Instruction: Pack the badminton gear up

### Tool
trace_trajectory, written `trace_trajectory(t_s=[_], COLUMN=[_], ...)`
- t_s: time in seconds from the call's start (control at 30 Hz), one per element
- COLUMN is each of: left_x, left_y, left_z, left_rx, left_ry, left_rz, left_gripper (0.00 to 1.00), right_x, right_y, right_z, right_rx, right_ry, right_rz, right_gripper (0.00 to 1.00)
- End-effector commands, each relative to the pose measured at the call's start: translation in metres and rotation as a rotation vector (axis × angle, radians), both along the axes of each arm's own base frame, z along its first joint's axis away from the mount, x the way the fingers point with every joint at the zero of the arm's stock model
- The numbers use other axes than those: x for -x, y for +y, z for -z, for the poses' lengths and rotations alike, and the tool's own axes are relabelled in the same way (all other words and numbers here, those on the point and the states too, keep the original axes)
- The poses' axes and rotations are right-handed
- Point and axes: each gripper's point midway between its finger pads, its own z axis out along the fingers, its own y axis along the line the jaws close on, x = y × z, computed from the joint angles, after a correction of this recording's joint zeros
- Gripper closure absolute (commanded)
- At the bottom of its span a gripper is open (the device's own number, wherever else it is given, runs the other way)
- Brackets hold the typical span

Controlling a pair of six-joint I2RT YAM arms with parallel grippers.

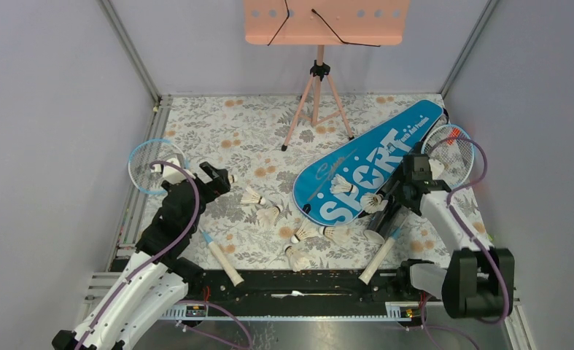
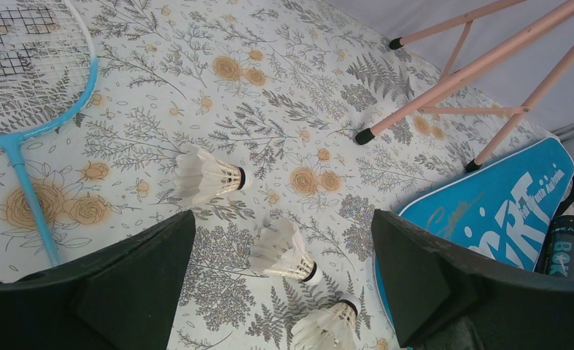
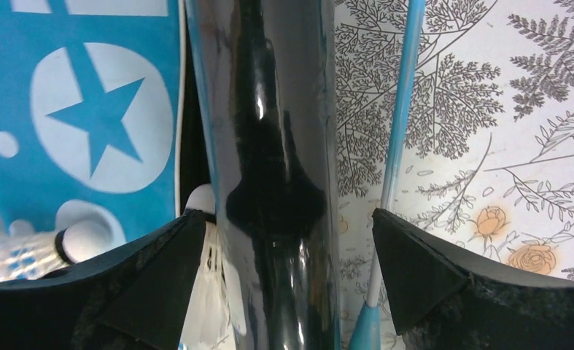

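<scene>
Dark fingers (image 3: 130, 292) of the right gripper (image 3: 282, 217) fill the bottom of its wrist view. They are spread wide to either side of the black tube (image 3: 276, 131), which runs lengthwise between them. A gap shows on the outer side, so nothing is clamped; I judge the jaws stand astride the tube so that closing would pinch it across its narrow width. Just beside the tube on one side lies the blue bag (image 3: 87, 109), with a shuttlecock (image 3: 21, 251) on it, and on the other side runs a racket shaft (image 3: 398, 131). The left gripper (image 2: 282, 215) is likewise fully spread and holds nothing. It hovers short of three loose shuttlecocks (image 2: 284, 251) on the floral cloth (image 2: 269, 73), all well beyond and below its fingers and none lined up as a pick. Farther out, the other racket (image 2: 28, 65) lies flat by that arm, and the pink tripod (image 2: 451, 80) stands behind, apart from the gear. The bag lies flat at the right rear, and none of the gear appears packed.
</scene>
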Motion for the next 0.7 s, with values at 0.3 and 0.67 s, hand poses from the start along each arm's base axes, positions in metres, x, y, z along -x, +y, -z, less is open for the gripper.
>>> trace_trajectory(t_s=[0.3, 0.67], left_x=[-0.005, 0.002], left_y=[-0.001, -0.033], left_z=[-0.009, -0.020], left_rx=[0.010, 0.038], left_ry=[-0.053, -0.080], left_rz=[0.001, 0.192], left_gripper=[0.01, 0.01], right_x=[-0.040, -0.036], right_y=[-0.008, 0.017], right_z=[0.033, -0.046], right_rx=[0.038, -0.057], right_ry=[0.109, -0.213], right_rz=[0.080, -0.080], right_gripper=[0.21, 0.49])
